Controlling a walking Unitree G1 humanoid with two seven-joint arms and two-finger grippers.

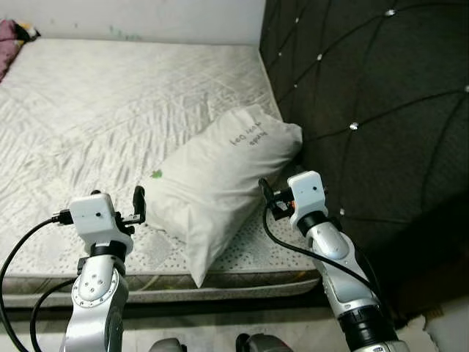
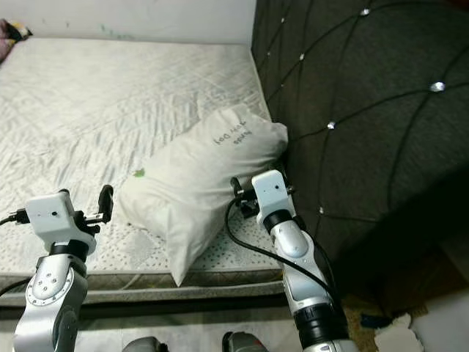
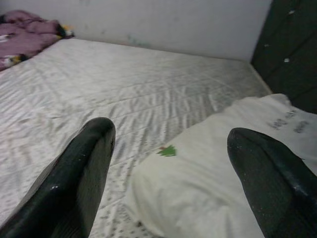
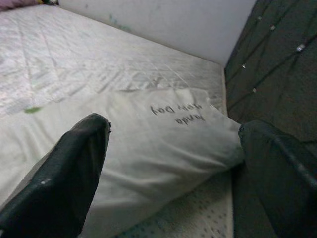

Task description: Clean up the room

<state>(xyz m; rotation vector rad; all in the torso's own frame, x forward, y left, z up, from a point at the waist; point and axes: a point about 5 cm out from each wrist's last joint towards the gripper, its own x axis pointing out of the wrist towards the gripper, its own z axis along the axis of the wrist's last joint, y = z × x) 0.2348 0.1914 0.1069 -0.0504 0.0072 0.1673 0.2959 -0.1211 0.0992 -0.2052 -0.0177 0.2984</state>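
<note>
A white pillow with dark handwriting lies askew on the bare mattress. Its top corner rests against the dark headboard and its lower corner reaches the mattress's front edge. A small green mark sits on the pillow's left side. My left gripper hovers open just left of the pillow, low over the mattress. My right gripper is open at the pillow's right edge, close to the headboard. In the right wrist view the pillow lies between the spread fingers, which do not touch it.
A black tufted headboard with shiny studs runs along the right side. A white wall stands behind the mattress. Purple bedding is bunched at the far left corner. The floor edge shows at the lower right.
</note>
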